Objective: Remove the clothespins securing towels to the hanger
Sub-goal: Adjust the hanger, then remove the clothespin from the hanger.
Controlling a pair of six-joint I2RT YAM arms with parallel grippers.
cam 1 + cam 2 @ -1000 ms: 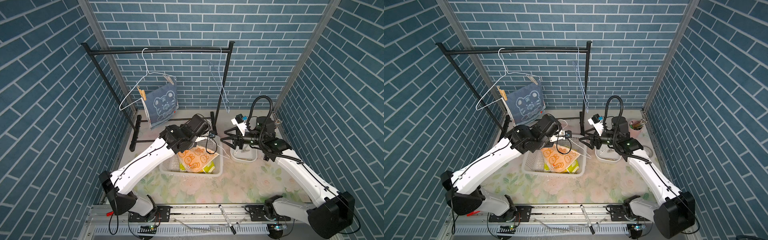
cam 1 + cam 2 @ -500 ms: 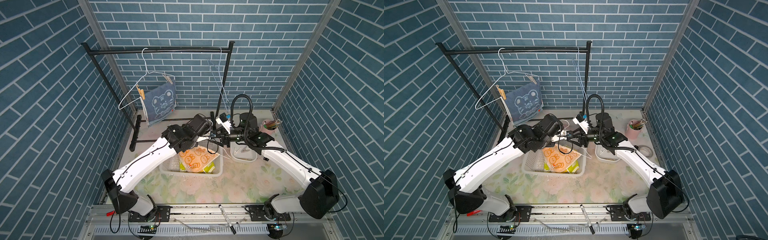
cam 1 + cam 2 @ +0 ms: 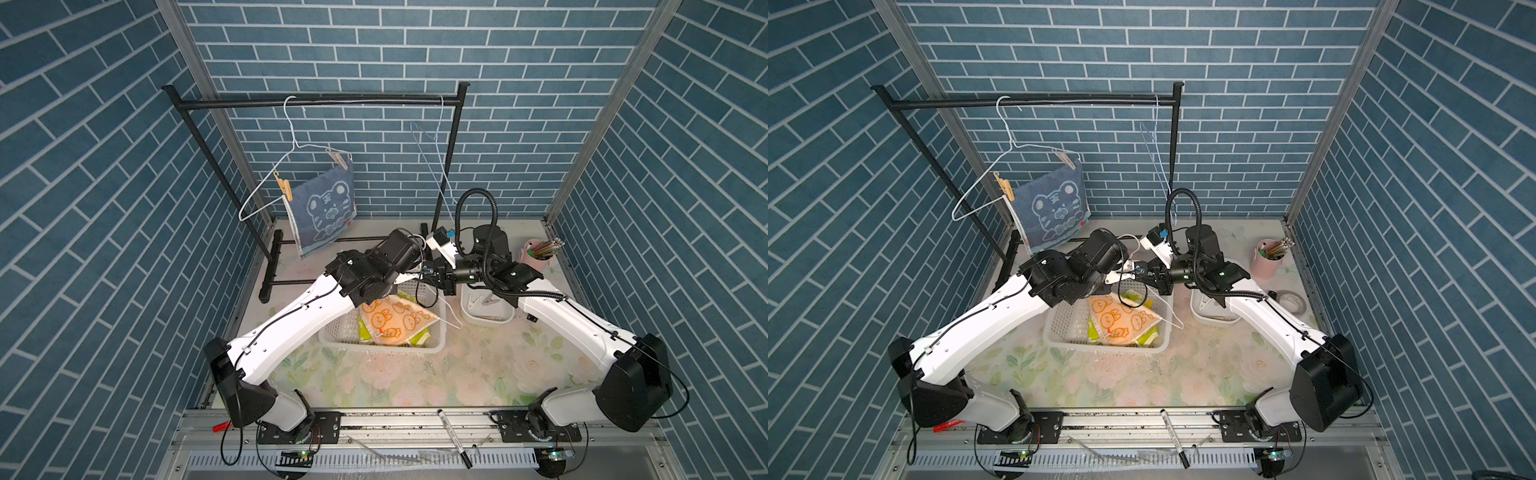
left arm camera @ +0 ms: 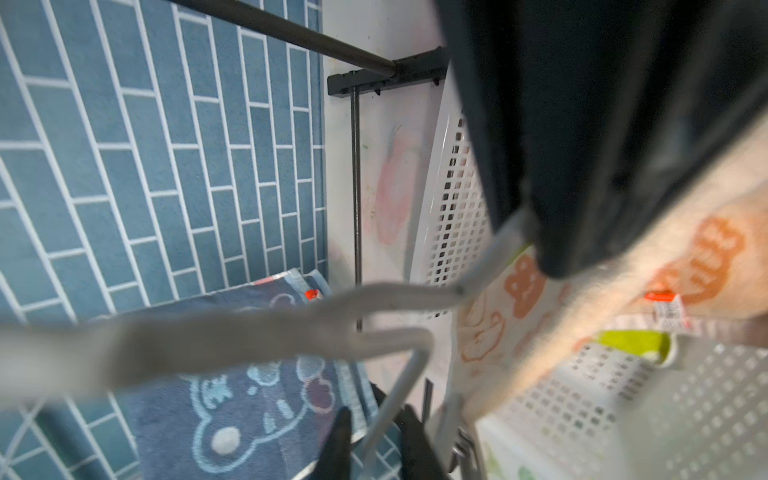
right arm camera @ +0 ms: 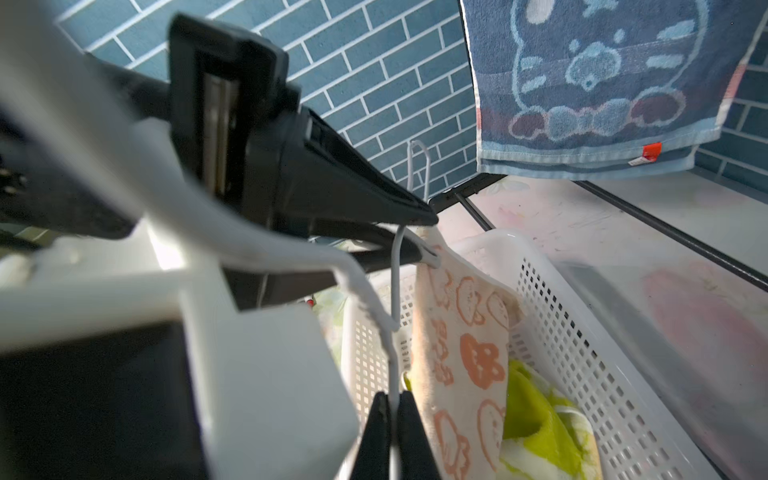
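Two tan clothespins [image 3: 337, 159] [image 3: 283, 185] pin the blue tiger towel [image 3: 324, 212] to a white hanger [image 3: 266, 195] on the rack. A second white hanger [image 5: 394, 291] is held over the basket [image 3: 374, 343], and the orange bunny towel [image 5: 461, 345] hangs from it into the basket. A pale clothespin [image 5: 430, 255] pins that towel's corner. My right gripper [image 5: 390, 401] is shut on this hanger's wire. My left gripper [image 4: 374, 440] meets it tip to tip, jaws apart, with the wire running between them. A yellow-green towel [image 5: 536, 415] lies underneath.
A white bin [image 3: 486, 311] with loose clothespins stands right of the basket. A pink cup of pencils [image 3: 538, 257] is at the back right, with a tape roll [image 3: 1289, 300] near it. A bare blue wire hanger [image 3: 432, 166] hangs by the rack's right post. A marker [image 3: 453, 430] lies on the front rail.
My right arm swung left from over the bin to the left gripper and shut on the hanger wire. My left gripper went from shut to jaws apart.
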